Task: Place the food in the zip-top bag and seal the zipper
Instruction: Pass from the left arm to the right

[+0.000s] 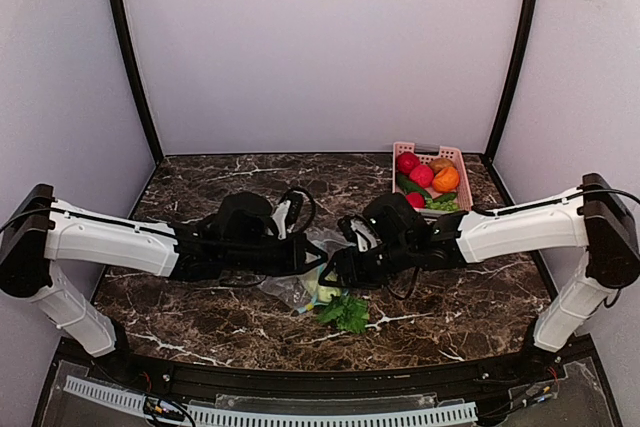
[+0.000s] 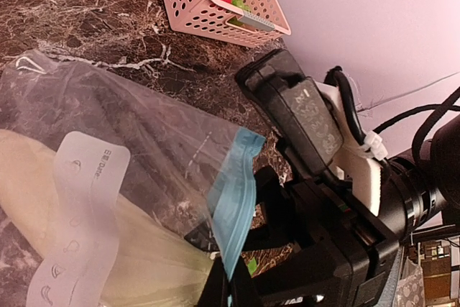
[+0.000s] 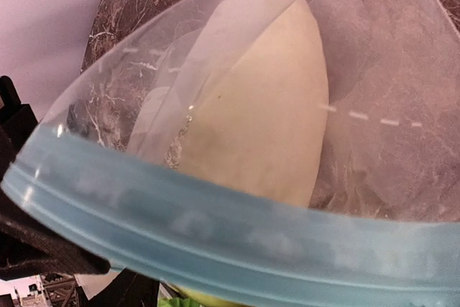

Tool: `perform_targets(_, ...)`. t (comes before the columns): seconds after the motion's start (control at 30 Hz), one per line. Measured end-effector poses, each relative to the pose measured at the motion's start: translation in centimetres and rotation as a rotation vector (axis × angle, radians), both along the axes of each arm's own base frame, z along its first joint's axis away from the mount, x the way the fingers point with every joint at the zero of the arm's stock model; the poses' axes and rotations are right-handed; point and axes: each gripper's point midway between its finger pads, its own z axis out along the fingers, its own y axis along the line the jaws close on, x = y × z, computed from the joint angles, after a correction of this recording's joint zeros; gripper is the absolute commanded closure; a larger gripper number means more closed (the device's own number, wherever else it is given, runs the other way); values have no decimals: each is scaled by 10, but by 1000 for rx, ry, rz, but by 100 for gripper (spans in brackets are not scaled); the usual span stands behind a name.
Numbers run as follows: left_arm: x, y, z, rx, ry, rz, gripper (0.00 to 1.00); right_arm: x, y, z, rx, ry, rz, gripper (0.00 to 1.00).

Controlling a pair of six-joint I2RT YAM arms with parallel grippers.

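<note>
1. A robot lab cell: plain pale wall panels and black corner posts enclose the dark marble-patterned tabletop.
2. A white slotted cable duct runs along that tabletop's near edge.

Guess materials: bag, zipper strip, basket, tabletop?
Bag: thin clear plastic film, glossy, crinkled, see-through. Zipper strip: thicker translucent teal plastic, ridged tracks. Basket: pink moulded plastic, likely, with a perforated grid wall. Tabletop: dark marble look with white veins; stone or printed laminate, can't tell.
</note>
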Motion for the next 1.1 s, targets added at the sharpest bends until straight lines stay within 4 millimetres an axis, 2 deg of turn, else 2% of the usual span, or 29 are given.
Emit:
perform_targets(0.2, -3, -3, -3, -2, 13, -10, 99, 6, 6, -18, -17, 14, -18, 35)
perform_targets(0.33, -2, -3, -3, -1, 12, -9, 99, 5, 8, -27, -31, 25, -14, 40)
perform_targets(0.43, -3, -2, -6, 4, 14, -9, 99, 4, 9, -27, -29, 25, -11, 48)
perform_targets(0.5, -3, 0, -8, 11, 14, -6, 99, 4, 11, -25, -21, 21, -9, 48)
perform_targets(0.6, -3, 2, -12, 22, 12, -1, 99, 4, 13, -23, -8, 12, -1, 38)
perform_targets(0.7, -4, 2, -13, 25, 9, -6, 99, 3, 14, -23, -5, -1, 22, 32)
perform_targets(0.97, -8, 1, -13, 25, 14, -35, 99, -7, 16, -26, -23, -64, 99, 26)
perform_targets(1.1, -9, 0, -13, 23, 17, -41, 99, -12, 18, -27, -32, -98, 130, 31)
